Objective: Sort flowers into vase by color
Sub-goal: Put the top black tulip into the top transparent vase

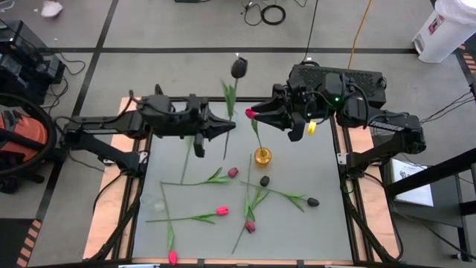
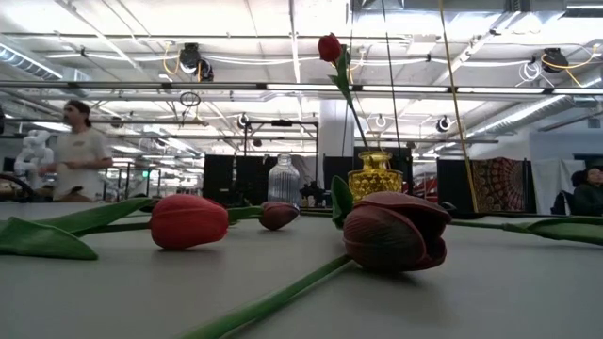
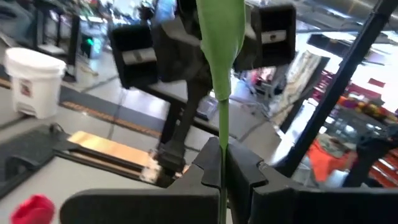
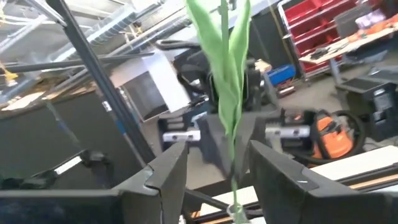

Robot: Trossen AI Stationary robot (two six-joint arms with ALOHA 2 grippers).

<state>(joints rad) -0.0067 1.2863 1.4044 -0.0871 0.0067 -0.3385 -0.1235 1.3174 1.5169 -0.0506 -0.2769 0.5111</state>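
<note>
Left gripper (image 1: 223, 128), upper middle of the frame, has its jaws clamped low on a dark tulip (image 1: 238, 68): light, floppy, best held there. Right gripper (image 1: 256, 114) hangs apart above the red tulip (image 1: 250, 113) in the yellow vase (image 1: 262, 155), empty.

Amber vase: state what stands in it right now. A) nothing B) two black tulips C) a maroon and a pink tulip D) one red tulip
D: in the low view a single stem rises from the amber vase and ends in a red tulip.
</note>
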